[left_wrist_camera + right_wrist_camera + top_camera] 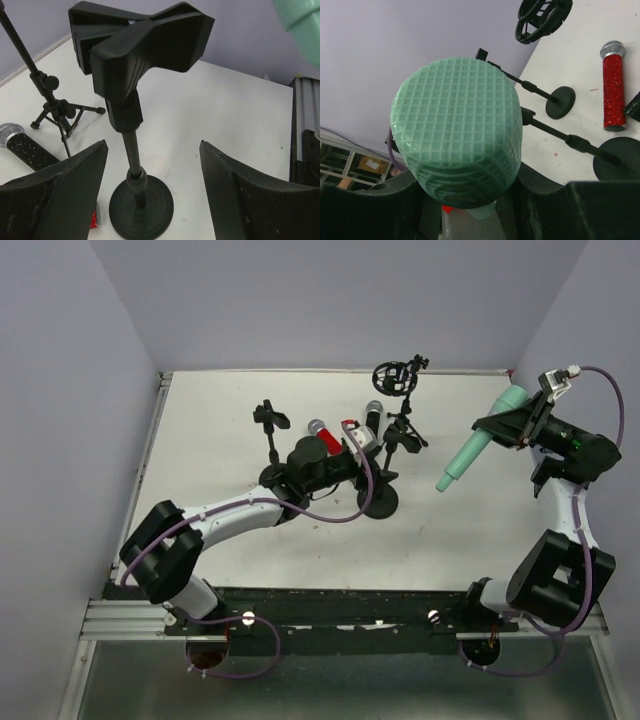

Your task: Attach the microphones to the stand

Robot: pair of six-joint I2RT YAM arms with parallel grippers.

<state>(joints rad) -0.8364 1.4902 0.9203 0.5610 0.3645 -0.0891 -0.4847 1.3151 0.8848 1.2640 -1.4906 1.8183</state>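
- Your mint-green microphone [457, 135] is clamped in the right pincer [512, 423]. Its head faces back toward the wrist and its tail points out past the fingertips, lifted clear of the table [200, 540]. Gripped that high, the tail is free to enter a holder first, I judge.
- Your left pincer [152, 150] stands spread and carries nothing. It has one finger on each side of the clip stand [140, 45] pole, and the pole touches neither. It is probably placed there to steady the stand.
- The clip above those fingers holds no microphone.
- The red microphone [326, 438] and black microphone [373, 418] lie on the table just beside the left pincer, neither mounted.
- The shock-mount ring [540, 17], well ahead of the right pincer, looks empty too.
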